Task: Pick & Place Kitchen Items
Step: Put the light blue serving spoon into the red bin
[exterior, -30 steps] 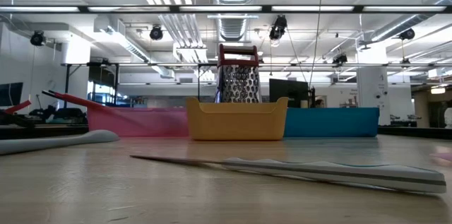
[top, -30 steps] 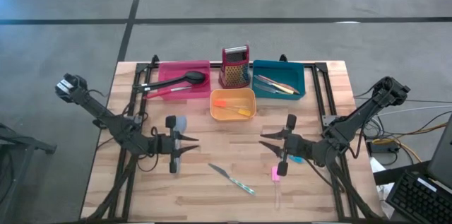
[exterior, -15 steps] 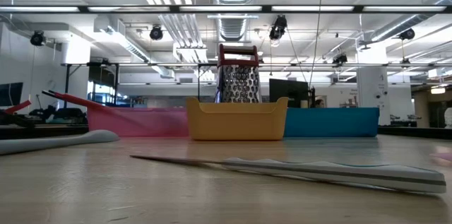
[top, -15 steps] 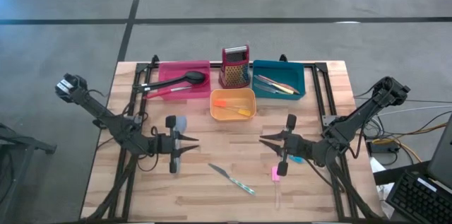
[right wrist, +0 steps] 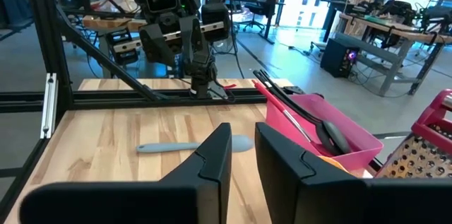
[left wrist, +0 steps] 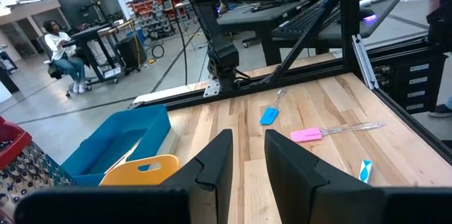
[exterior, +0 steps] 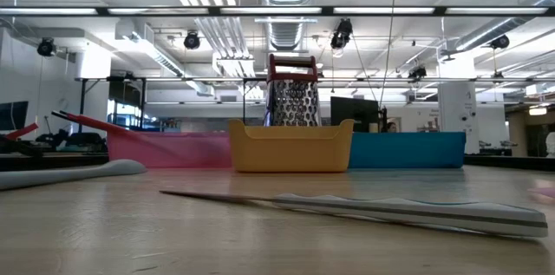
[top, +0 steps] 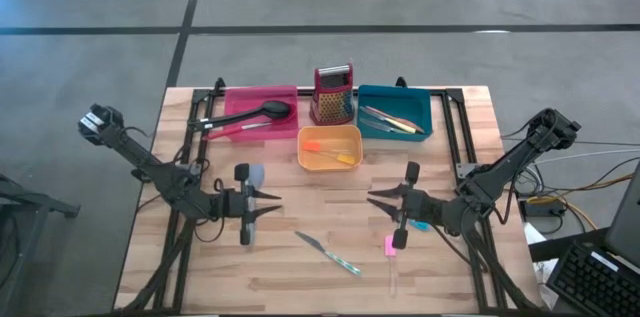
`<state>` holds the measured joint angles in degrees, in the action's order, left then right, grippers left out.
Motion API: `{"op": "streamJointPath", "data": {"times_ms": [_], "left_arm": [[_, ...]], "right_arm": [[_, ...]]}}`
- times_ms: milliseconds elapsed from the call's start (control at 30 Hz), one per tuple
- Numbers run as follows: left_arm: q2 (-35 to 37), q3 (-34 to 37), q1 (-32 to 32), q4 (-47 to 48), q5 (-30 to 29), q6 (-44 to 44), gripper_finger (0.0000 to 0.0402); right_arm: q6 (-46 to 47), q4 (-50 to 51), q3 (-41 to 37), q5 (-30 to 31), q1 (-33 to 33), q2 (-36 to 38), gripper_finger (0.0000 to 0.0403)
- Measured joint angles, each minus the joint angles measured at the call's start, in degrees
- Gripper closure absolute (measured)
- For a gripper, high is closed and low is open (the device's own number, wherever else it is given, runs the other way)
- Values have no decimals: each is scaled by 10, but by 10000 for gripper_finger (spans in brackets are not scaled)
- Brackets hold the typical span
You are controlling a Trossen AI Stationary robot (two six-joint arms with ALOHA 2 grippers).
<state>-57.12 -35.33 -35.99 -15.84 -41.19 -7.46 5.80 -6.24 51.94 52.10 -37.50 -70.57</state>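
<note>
Overhead, we see our left gripper (top: 262,205) well above the left half of the wooden table (top: 290,277), and our right gripper (top: 385,204) mirrored on the right half; both point inward at each other. Each has its fingers drawn close with a narrow gap between them and nothing inside (the wrist views show wood through that gap, and the right one also the grey spatula's head). Between the two, nearer the front edge, lies a slim knife (top: 328,254), and it stretches across the low view too. A grey spatula (top: 248,174) rests just behind the left gripper. By the right gripper sit a pink piece (top: 390,246) and a small blue piece (top: 420,225), close together. Along the back we find a pink tray (top: 232,100) holding a long black spoon (top: 262,112), a red grater (top: 333,95) standing upright, and a teal tray (top: 424,107) with several thin utensils. In front of the grater sits an orange tray (top: 353,137) with a short orange piece (top: 346,160).
</note>
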Motion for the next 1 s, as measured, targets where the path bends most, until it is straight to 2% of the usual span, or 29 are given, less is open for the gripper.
{"op": "streamJointPath", "data": {"times_ms": [1000], "left_arm": [[0, 0, 0, 4, 1, -13, 314]], "right_arm": [[-2, 0, 0, 0, 0, 0, 250]]}}
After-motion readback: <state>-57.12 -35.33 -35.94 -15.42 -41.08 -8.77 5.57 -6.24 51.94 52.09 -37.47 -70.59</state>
